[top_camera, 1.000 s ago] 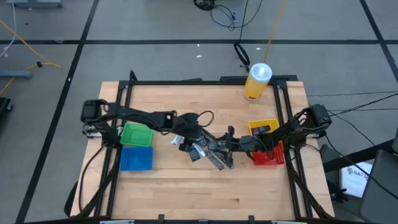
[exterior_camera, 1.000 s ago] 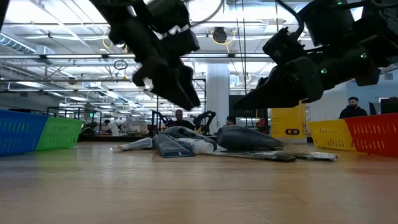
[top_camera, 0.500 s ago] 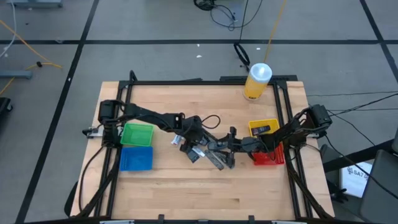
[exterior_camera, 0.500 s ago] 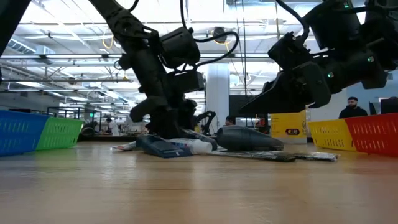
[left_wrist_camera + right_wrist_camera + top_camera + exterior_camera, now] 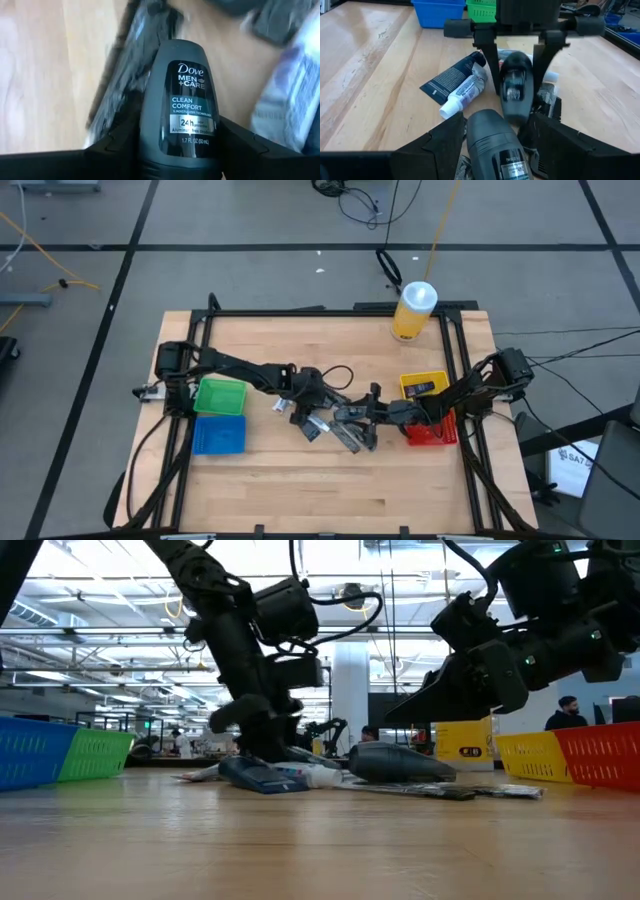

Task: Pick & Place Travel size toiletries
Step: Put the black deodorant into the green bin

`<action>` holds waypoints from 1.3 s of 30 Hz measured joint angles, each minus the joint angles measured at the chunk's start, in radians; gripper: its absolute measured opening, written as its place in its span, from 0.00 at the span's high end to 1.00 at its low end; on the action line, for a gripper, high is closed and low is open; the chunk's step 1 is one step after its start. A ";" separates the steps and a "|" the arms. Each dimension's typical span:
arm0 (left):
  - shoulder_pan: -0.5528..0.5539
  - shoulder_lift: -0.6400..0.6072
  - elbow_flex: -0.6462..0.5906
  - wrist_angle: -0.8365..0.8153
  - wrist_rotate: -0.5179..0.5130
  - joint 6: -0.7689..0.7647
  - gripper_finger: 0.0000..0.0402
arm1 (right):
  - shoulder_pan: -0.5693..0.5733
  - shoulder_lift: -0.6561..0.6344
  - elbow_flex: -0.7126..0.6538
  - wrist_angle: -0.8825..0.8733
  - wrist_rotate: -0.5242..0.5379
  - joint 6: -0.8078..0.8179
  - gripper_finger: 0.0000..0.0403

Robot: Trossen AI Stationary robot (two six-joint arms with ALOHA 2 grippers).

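Observation:
The toiletries lie in a pile (image 5: 342,430) at mid-table. It includes a white-and-blue tube (image 5: 462,92), a dark blue packet (image 5: 447,77) and flat dark packets. My left gripper (image 5: 308,398) is down at the pile's left side, shut on a dark grey roll-on deodorant (image 5: 180,100). My right gripper (image 5: 375,412) hangs above the pile's right side, raised off the table in the low view (image 5: 400,715). It is part open above a second grey roll-on deodorant (image 5: 492,145). My left gripper pinches the deodorant's body (image 5: 150,145) between its two fingers, one on each side, slanting down from above. The rounded end (image 5: 180,50) sticks out past the fingertips. The stick sits tilted (image 5: 516,85) over the pile; whether it is clear of the pile I cannot tell. My right gripper is above the second deodorant, not holding it, coming level from the table's right side. The rounded end points toward the left gripper. The gripper is above the table in the low view, but the stick still lies in the pile.
A green bin (image 5: 220,394) and a blue bin (image 5: 218,433) stand at the left edge. A yellow bin (image 5: 423,385) and a red bin (image 5: 432,430) stand at the right. A big yellow bottle (image 5: 413,310) stands at the far edge. A person (image 5: 567,712) is in the room behind.
My left gripper has come down from well above the table onto the left side of the pile, moving slightly toward the right and near edges, and is still moving. My right gripper has kept still.

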 joint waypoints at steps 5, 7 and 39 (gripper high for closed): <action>-0.037 -0.099 -0.003 -0.112 -0.070 -0.059 0.44 | -0.004 0.000 0.000 -0.008 0.001 0.000 0.45; -0.053 -0.152 -0.002 -0.176 -0.099 -0.101 0.45 | -0.004 0.000 0.000 -0.008 0.002 0.001 0.45; -0.622 -0.543 -0.001 -1.277 -0.026 -1.413 0.43 | -0.001 0.000 0.000 0.010 -0.002 0.022 0.45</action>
